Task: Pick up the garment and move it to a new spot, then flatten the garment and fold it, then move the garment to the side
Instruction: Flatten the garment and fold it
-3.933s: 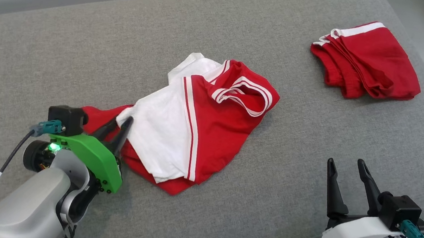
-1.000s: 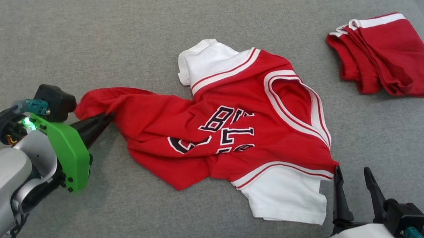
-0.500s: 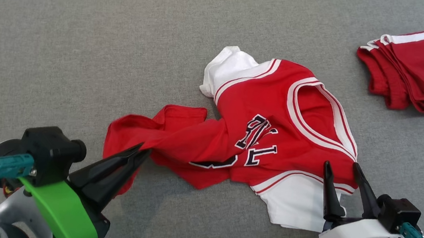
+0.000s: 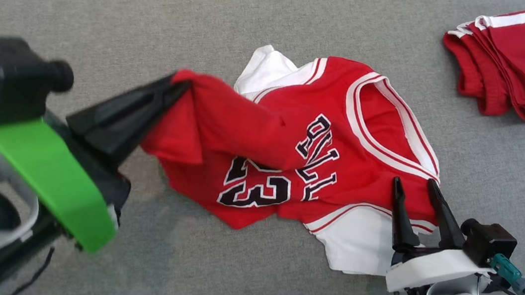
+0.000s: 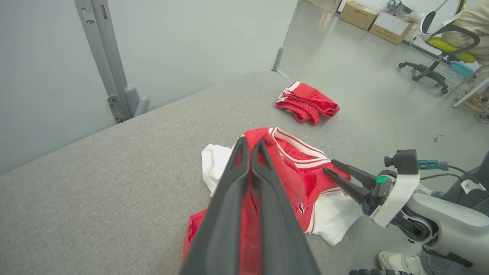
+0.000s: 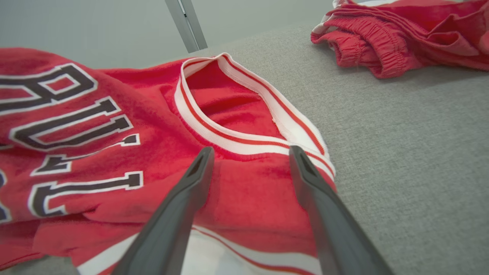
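Pinching the jersey (image 4: 367,150) aloft, left tool (image 4: 177,86) clamped; right tool (image 4: 413,182) agape over it.

Jersey (image 4: 275,129): soft matt knit cloth. Grey surface (image 4: 108,13) under it: coarse woven fabric. Left gripper (image 4: 179,86) fingers at jersey's edge: smooth matt blk plastic.
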